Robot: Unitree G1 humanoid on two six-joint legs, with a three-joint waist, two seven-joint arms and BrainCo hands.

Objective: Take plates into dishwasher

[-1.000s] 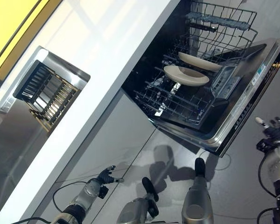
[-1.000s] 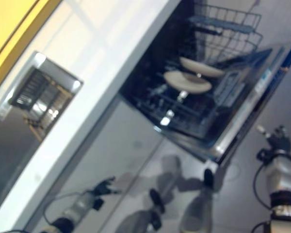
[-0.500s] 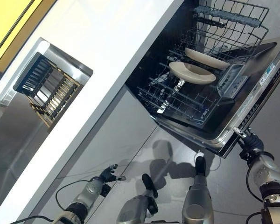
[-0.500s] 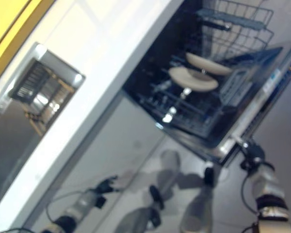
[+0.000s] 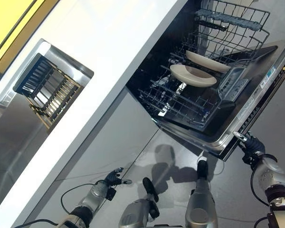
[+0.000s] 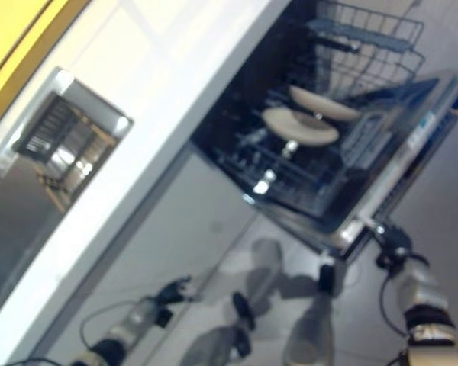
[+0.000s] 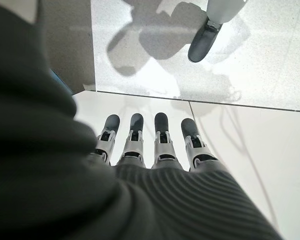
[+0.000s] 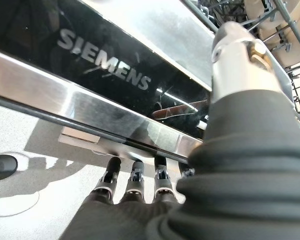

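The dishwasher door point(image 5: 259, 88) hangs open and the lower rack point(image 5: 180, 102) is pulled out over it. Two beige plates point(image 5: 192, 75) point(image 5: 206, 61) lie in that rack. My right hand point(image 5: 249, 145) is at the door's front edge. In the right wrist view its straight fingers point(image 8: 135, 180) touch the underside of the steel edge point(image 8: 90, 107), with the thumb point(image 8: 240, 55) above it. It holds no plate. My left hand point(image 5: 111, 179) hangs low near the floor, and its fingers point(image 7: 150, 140) are straight and empty.
A white counter point(image 5: 109, 57) runs diagonally across the view. A steel sink point(image 5: 19, 123) holding a dark drying rack point(image 5: 50, 90) sits at its left. The empty upper dishwasher rack point(image 5: 232, 28) sticks out above the plates. Grey floor point(image 5: 171, 156) lies below the door.
My right hand has moved from out at the right in to the door's front edge and now touches it. The left hand has barely moved. The camera has shifted slightly.
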